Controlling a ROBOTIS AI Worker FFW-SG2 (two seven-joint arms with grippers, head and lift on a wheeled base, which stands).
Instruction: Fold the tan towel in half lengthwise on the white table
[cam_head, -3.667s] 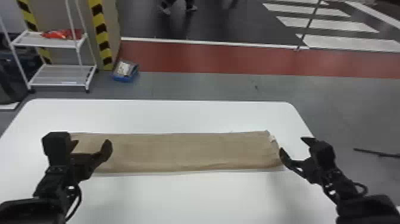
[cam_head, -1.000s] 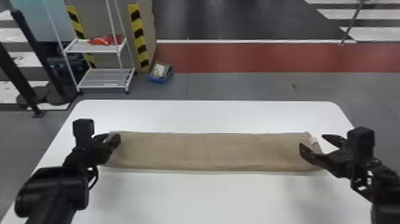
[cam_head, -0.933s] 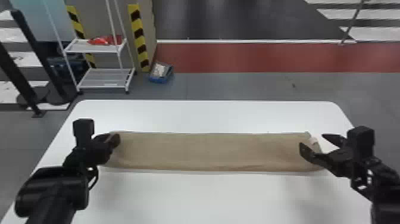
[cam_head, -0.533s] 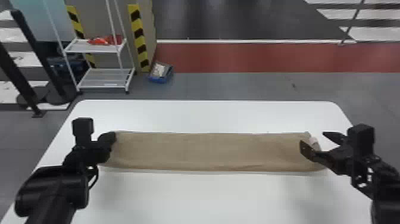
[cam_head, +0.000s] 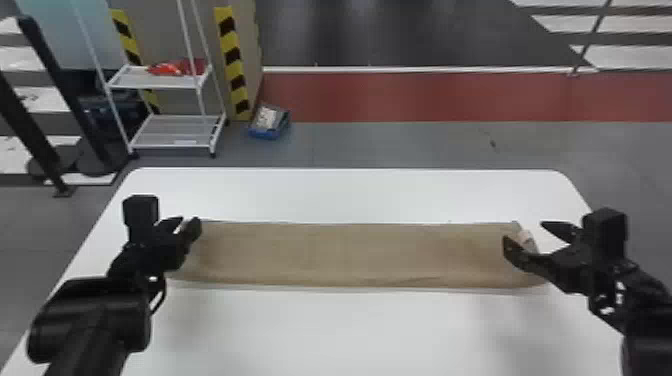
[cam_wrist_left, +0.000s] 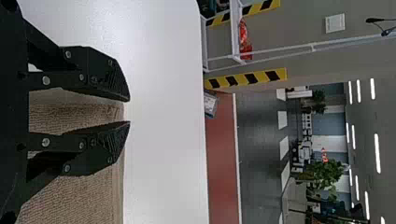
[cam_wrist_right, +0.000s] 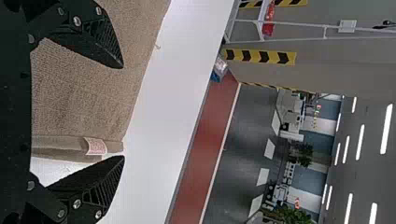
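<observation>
Table (cam_head: 360, 330), white and round-cornered, spreads before you, with grey floor (cam_head: 400, 145) and a red strip (cam_head: 450, 97) past its far edge; beyond its far left corner you have a white rack (cam_head: 172, 146) with a red bundle (cam_head: 172, 67) on the upper shelf, and near that a blue bin (cam_head: 262, 134) holding something pale. Your tan towel (cam_head: 350, 255) lies in a long flat band across the table's middle. At the table's left side your left gripper (cam_head: 189, 220) has its fingers slightly parted, and at its right side your right gripper (cam_head: 525, 233) is spread wide, both released.
</observation>
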